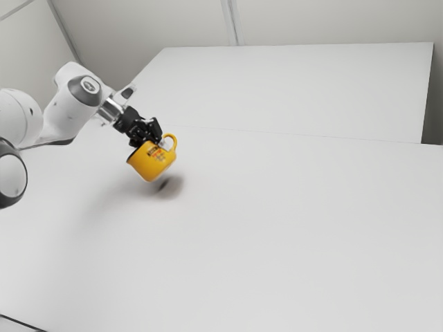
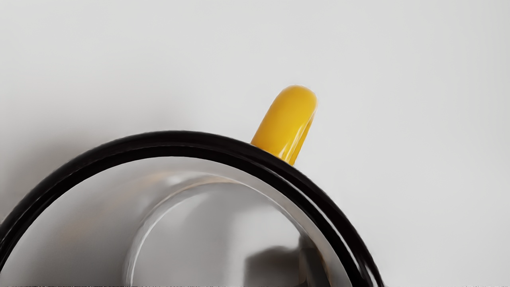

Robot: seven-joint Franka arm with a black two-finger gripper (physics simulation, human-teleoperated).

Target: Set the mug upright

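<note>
Exterior view: yellow mug (image 1: 149, 164) with black rim, tilted, raised above the tabletop (image 1: 277, 235)
Gripper (image 1: 151, 138): against the mug and gripping it; I cannot tell how far open
Tabletop: smooth, white; soft shadow (image 1: 168, 186) below the mug
Walls (image 1: 311, 21): pale grey, beyond the mug
Wrist view: mug's mouth facing the camera

Lab-like room: white robot arm (image 1: 64, 116), broad white tabletop (image 1: 291, 235), pale walls (image 1: 311, 24).
</note>
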